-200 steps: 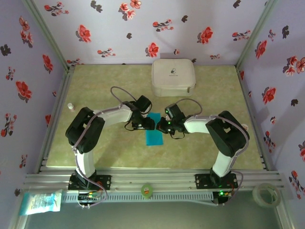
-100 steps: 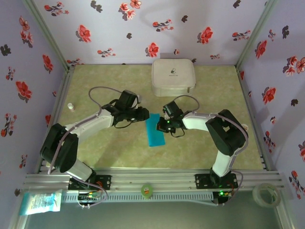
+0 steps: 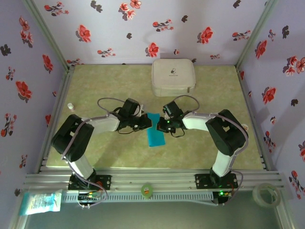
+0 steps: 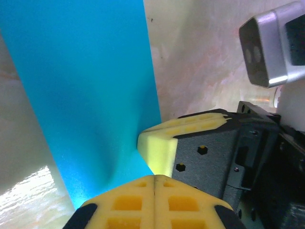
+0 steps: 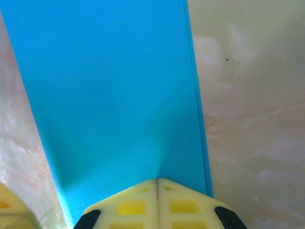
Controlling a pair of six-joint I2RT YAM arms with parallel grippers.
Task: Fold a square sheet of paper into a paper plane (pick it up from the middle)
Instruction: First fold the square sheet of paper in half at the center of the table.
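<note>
The square sheet of paper (image 3: 155, 134) is bright turquoise and lies folded into a long narrow strip on the green table, mid-centre. My left gripper (image 3: 147, 123) is at its upper left edge. In the left wrist view its pads (image 4: 155, 177) meet, and the sheet (image 4: 86, 95) dimples up into them. My right gripper (image 3: 161, 127) is at the upper right edge. Its pads (image 5: 157, 180) are closed, with a crease in the sheet (image 5: 109, 95) running into the seam. A doubled edge shows along the strip's right side. The right gripper's finger (image 4: 159, 148) sits just beside the left one.
A white rounded-square zip case (image 3: 173, 76) stands at the back centre. A small white bottle (image 3: 70, 106) sits by the left wall. Flowered walls close in three sides. A tape roll (image 3: 266, 194) and a packet (image 3: 40, 202) lie outside the front rail.
The left arm swung away to the left, then came back to the strip's left edge, and its jaws closed there. The right gripper stayed shut at the right edge.
</note>
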